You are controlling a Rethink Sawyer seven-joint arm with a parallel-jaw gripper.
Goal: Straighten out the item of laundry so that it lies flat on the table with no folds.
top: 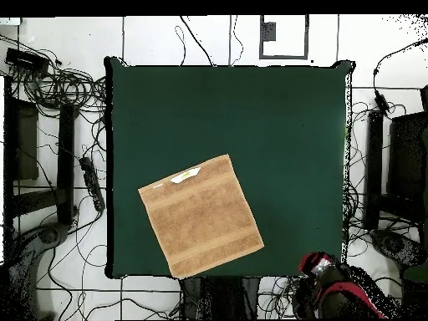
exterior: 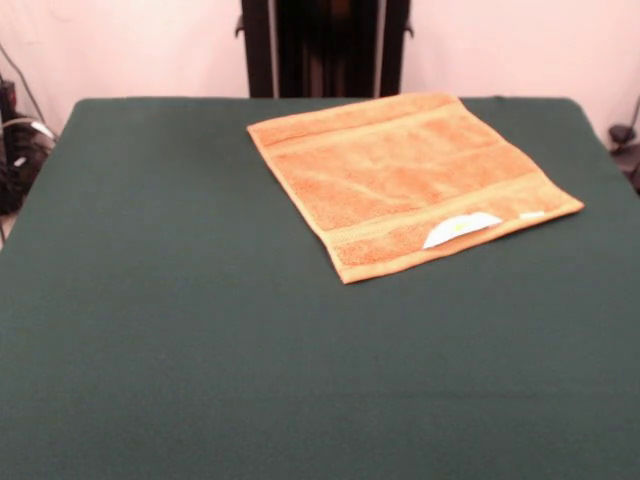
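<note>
the towel [exterior: 405, 178] [top: 201, 216] lies spread open on the table [exterior: 180, 320] [top: 276, 134], an orange-tan terry square with no fold showing in either view. its four corners are all out and its edges run straight, though it sits turned at an angle to the table's sides. two woven border bands cross it, one near each of two opposite edges.

a white label [exterior: 460, 229] [top: 185, 175] lies on the towel just beside one border band, near the edge that faces the front camera. it has a faint yellowish mark in its middle, but no writing on it can be read. a second, much smaller pale tag [exterior: 532, 214] sits on the same edge closer to the corner; nothing can be read on it either.

in the front view the towel is on the far right part of the table, near the pedestal [exterior: 322, 45]. in the overhead view it is in the lower left part of the table, one corner almost at the bottom edge.

the rest of the dark green top is bare felt.

the red and black arm [top: 330, 288] shows only in the overhead view, drawn back off the table beyond its bottom right corner, well apart from the towel. the gripper cannot be made out there, so i cannot tell how its hand is set.

cables [top: 58, 92] trail over the pale tiled floor [top: 167, 38] around the table.
</note>
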